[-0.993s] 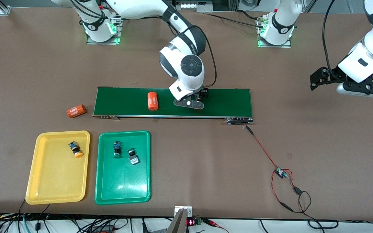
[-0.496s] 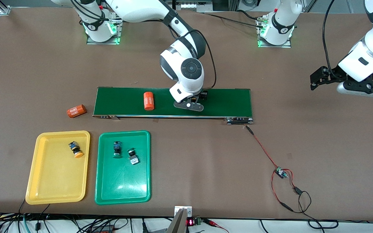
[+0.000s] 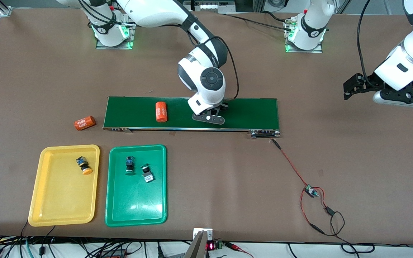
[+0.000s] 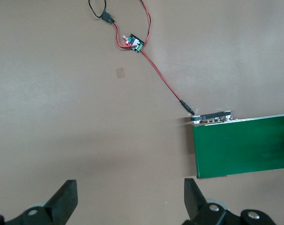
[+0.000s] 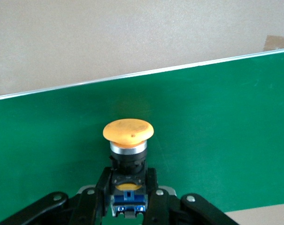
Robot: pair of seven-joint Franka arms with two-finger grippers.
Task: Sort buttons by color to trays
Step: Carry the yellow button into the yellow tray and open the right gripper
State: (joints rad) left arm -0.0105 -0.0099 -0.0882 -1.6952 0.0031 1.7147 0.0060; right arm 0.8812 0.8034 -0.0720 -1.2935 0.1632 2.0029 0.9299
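My right gripper [image 3: 214, 111] is low over the dark-green belt [image 3: 253, 113]. It is shut on an orange-yellow button [image 5: 128, 131], with its fingers [image 5: 103, 185] clamped on the black-and-blue body, cap pointing away from the wrist. The yellow tray [image 3: 48, 200] holds one orange-yellow button [image 3: 84, 166]. The green tray [image 3: 134, 209] beside it holds two green buttons [image 3: 129, 165] [image 3: 147, 173]. My left gripper [image 3: 351, 87] is open and empty, and waits in the air over bare table at the left arm's end; its own view shows it too [image 4: 130, 197].
An orange cylinder [image 3: 161, 111] lies on the belt beside my right gripper. Another orange cylinder [image 3: 84, 123] lies on the table off the belt's end. A small circuit board [image 3: 311, 191] on red-black wires lies toward the left arm's end and shows in the left wrist view [image 4: 134, 43].
The orange cylinder on the belt has travelled toward the right arm's end. My right gripper has shifted slightly over the belt with the button. The left arm has not moved.
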